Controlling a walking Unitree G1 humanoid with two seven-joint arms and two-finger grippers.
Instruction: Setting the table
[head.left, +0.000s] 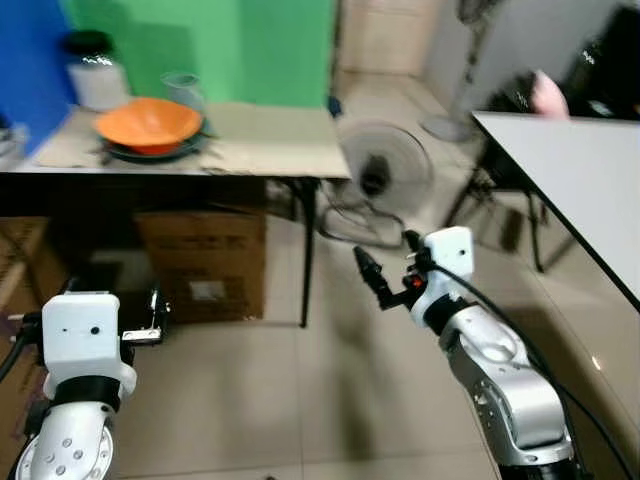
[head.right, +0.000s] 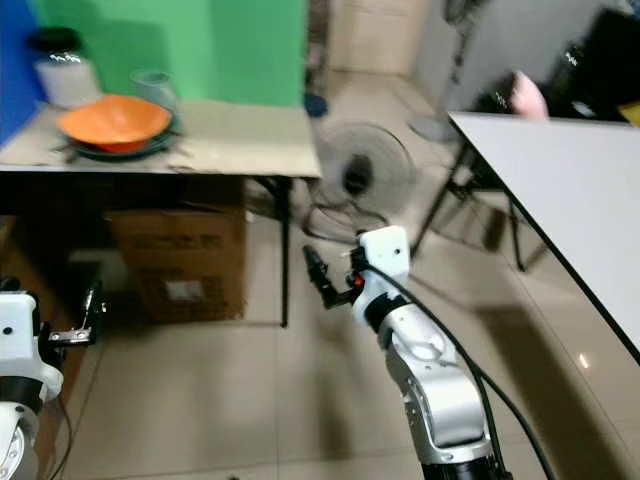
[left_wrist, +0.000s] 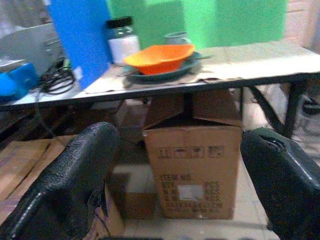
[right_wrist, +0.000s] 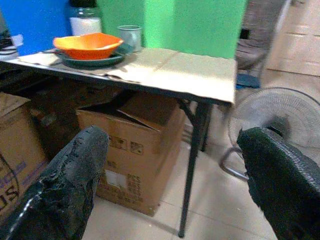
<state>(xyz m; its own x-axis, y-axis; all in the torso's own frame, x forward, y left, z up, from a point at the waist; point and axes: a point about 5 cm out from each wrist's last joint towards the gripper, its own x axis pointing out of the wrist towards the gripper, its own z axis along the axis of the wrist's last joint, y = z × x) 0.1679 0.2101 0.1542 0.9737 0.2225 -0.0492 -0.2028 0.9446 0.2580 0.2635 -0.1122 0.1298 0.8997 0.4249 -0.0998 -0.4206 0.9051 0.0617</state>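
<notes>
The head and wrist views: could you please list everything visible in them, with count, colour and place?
bowl: one, orange, on the dark plate
plate: one, dark green, on the side table
cup: one, pale, behind the bowl
jar: one, black-lidded, white contents, by the blue panel
side table: one, beige top, before the green wall
cardboard boxes: at least two, brown, one under the side table and another to the left of that box
fan: one, white, on the floor
white table: one, at the right
left gripper: fingers open, low
right gripper: fingers open, raised
</notes>
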